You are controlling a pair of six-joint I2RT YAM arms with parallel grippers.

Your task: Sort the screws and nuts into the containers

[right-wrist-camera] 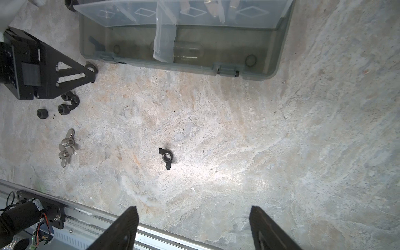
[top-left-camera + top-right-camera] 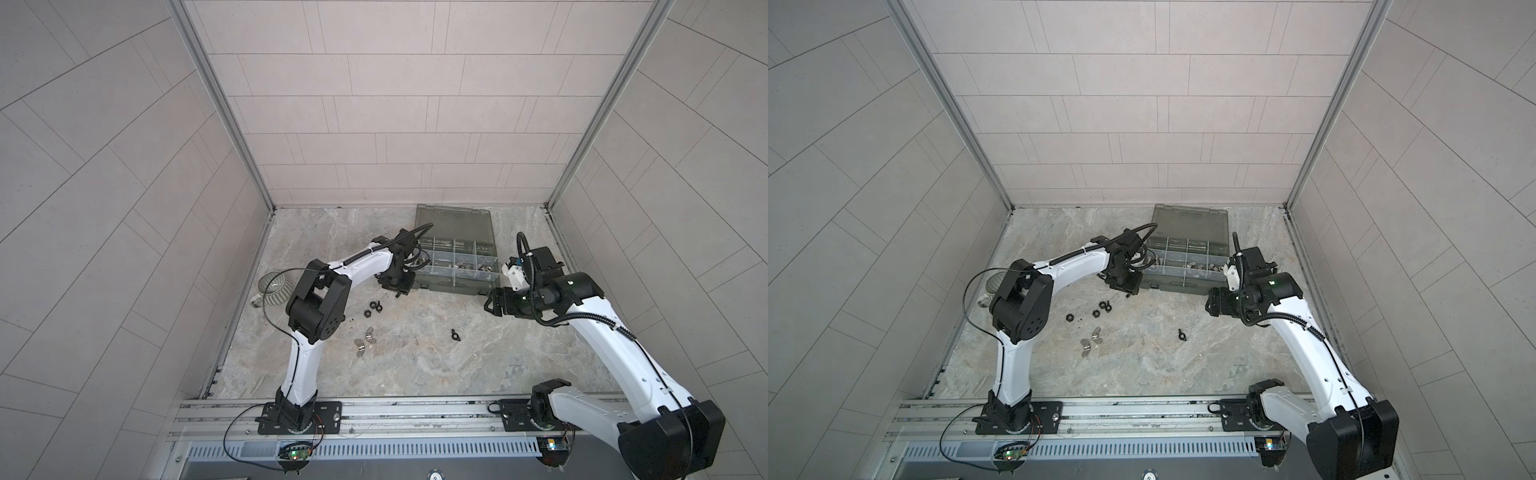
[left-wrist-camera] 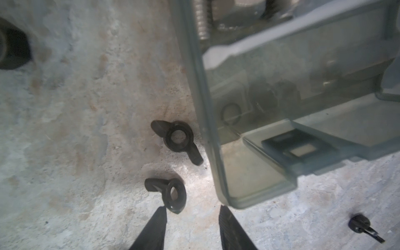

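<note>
The smoky grey translucent plastic organizer box (image 2: 453, 286) lies open at the back of the surface (image 2: 415, 365), with its lid (image 2: 455, 222) flat behind it. Its divided compartments (image 2: 454, 259) hold silver nuts (image 2: 482, 266). A threaded silver screw (image 3: 202, 19) shows through one corner wall. Loose on the surface are two black wing nuts (image 3: 177, 140) just beside that corner, black hex nuts (image 2: 368, 313), two touching silver wing nuts (image 2: 363, 339), and a lone black wing nut (image 2: 456, 335) well apart.
</note>
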